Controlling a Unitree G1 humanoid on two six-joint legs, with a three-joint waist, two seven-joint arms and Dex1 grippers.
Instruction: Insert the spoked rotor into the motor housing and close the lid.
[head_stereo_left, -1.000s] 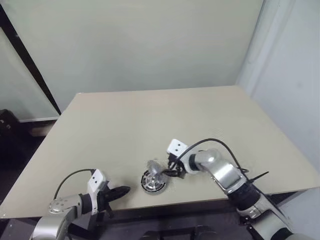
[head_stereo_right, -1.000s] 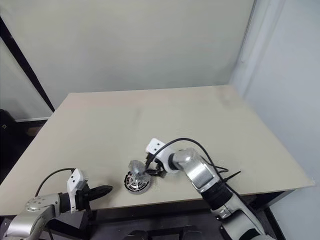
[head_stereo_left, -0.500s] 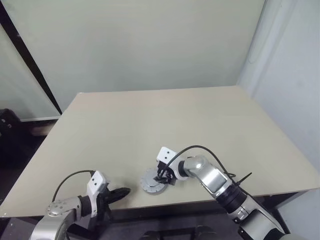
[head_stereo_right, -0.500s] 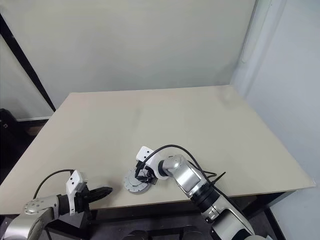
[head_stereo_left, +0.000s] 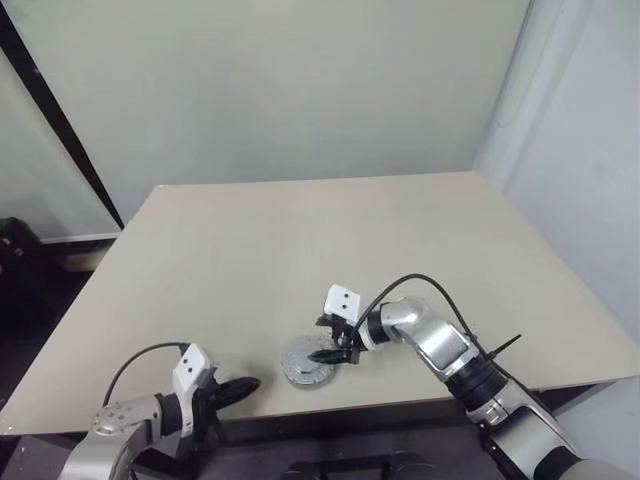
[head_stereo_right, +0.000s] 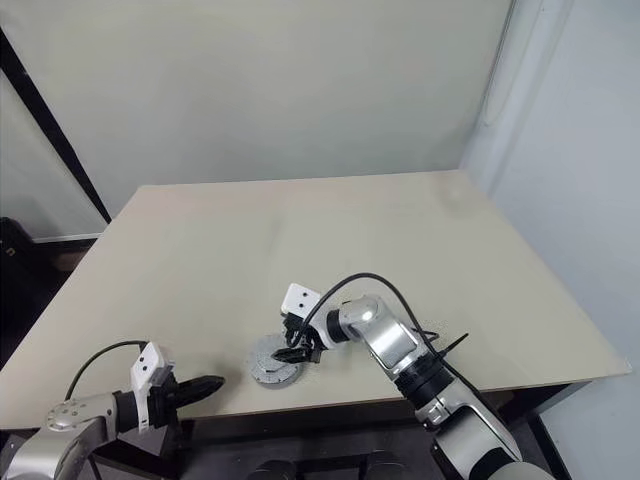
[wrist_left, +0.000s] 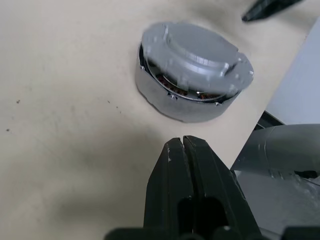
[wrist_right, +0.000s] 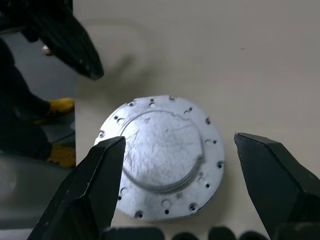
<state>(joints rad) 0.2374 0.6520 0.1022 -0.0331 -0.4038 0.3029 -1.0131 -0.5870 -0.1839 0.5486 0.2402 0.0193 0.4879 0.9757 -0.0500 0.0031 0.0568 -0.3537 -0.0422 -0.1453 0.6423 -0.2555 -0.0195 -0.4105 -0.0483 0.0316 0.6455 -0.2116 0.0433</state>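
On the beige table (head_stereo_left: 250, 250), the lid (wrist_right: 162, 157), held tilted a second ago, now rests on the motor housing (wrist_left: 170, 102) near the front edge, released by the spread right tool (wrist_right: 176, 182), left tool (wrist_left: 186, 150) pressed together, suggesting closure is nearly done.

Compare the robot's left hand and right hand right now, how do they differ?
The left hand is shut, fingers pressed together; the right hand is open, fingers spread wide. The left hand sits at the table's near edge, apart from the motor housing; the right hand hovers right over the lid, which lies on that housing. Both have black fingers and hold nothing.
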